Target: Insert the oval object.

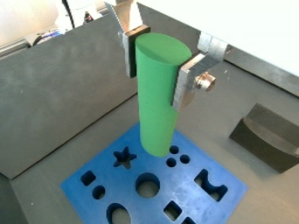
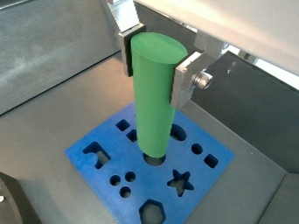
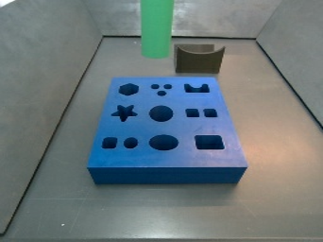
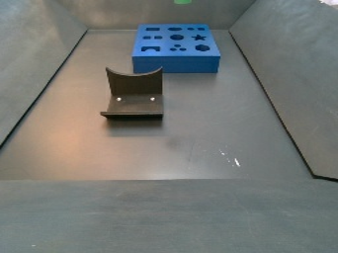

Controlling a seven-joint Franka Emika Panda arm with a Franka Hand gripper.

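My gripper (image 1: 160,70) is shut on the top of the oval object (image 1: 156,105), a tall smooth bright-green peg that hangs upright between the silver fingers (image 1: 187,80). Both wrist views show this; in a wrist view the gripper (image 2: 156,68) holds the peg (image 2: 155,105) above the blue block (image 2: 140,171), its lower end over a dark hole near the block's middle. The blue block (image 1: 128,179) has several shaped holes. In a side view the peg (image 3: 154,26) hangs well above the block (image 3: 164,165); the gripper is out of that view.
A dark grey curved piece (image 3: 198,57) stands on the floor behind the block, also seen in a wrist view (image 1: 267,136) and in a side view (image 4: 132,92). The block (image 4: 179,61) sits at the far end of a grey walled bin.
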